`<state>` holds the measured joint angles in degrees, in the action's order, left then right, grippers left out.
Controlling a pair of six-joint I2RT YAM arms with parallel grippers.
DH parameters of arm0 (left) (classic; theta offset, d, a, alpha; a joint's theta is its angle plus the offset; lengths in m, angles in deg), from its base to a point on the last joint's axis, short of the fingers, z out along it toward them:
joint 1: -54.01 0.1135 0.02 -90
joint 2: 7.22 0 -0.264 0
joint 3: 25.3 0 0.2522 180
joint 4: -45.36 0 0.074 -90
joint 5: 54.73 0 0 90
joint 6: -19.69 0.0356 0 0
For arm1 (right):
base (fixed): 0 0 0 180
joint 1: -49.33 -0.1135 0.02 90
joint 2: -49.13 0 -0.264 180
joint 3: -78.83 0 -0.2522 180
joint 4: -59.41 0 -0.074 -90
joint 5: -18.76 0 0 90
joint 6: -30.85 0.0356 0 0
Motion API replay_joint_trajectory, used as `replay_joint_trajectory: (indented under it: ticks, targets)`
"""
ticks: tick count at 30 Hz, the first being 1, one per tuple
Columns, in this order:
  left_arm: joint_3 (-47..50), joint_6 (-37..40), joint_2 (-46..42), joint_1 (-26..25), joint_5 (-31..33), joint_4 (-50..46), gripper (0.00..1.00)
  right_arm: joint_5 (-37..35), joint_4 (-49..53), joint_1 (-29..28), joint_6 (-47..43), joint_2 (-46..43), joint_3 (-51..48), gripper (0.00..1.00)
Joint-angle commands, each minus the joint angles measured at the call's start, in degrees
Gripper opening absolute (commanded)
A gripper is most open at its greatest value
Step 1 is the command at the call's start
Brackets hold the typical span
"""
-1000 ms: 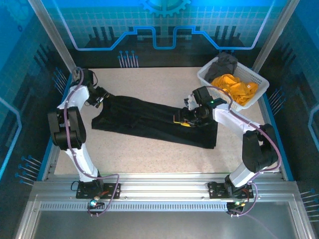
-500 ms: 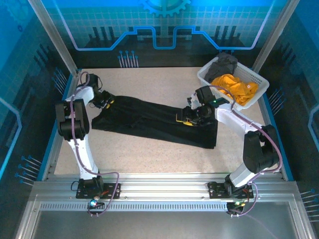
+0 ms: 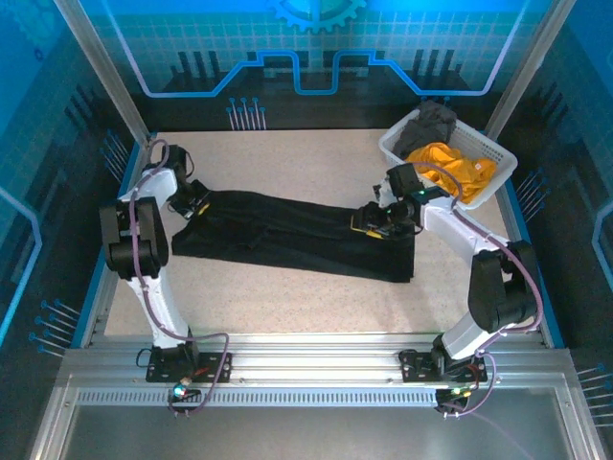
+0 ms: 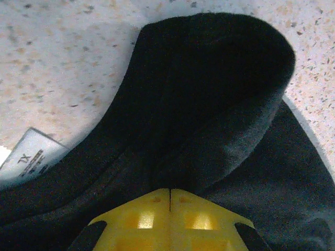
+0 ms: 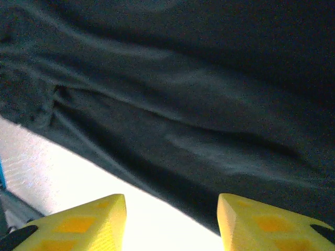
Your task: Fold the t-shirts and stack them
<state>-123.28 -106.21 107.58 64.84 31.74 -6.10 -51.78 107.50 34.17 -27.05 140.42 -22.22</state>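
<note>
Since a second ago, your left hand (image 3: 198, 198) has moved onto the left end of the black t-shirt (image 3: 287, 230) and closed. Its yellow fingers (image 4: 141, 219) now press together, pinching a raised fold beside a white label (image 4: 29, 157). Your right hand (image 3: 372, 222) has shifted slightly right, its fingers spread above the shirt's right part and covering some cloth. One black t-shirt lies stretched across the desk (image 3: 287, 297). At the far right, one white basket (image 3: 500, 182) holds one orange-yellow t-shirt (image 3: 450, 165) and one dark grey t-shirt (image 3: 433, 120).
</note>
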Motion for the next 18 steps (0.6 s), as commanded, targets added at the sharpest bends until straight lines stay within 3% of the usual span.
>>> replay_joint_trajectory:
  ticks: [1, 6, 10, 13, 18]
  targets:
    - [-1.15, -1.16, -3.27, 0.51, 3.77, -4.67, 0.06, -5.89, 4.72, 3.27, -3.26, 0.84, 0.79, 0.50]
    - [0.95, -3.50, -5.65, 0.51, 5.08, -5.29, 0.22, -11.28, 7.35, 6.03, -5.90, 3.01, 3.58, 0.50]
    - [4.63, -7.54, -10.47, -0.20, 10.96, -7.32, 0.41, -16.19, 9.61, 6.43, -7.68, 7.29, 7.43, 0.48]
    - [10.37, -11.89, -17.51, -3.39, 11.88, -5.74, 0.41, -19.98, 10.82, 6.20, -8.65, 10.63, 9.91, 0.45]
    - [17.36, -21.71, -19.68, -12.13, 2.76, -3.24, 0.34, -25.01, 13.53, 5.04, -10.09, 17.76, 14.38, 0.36]
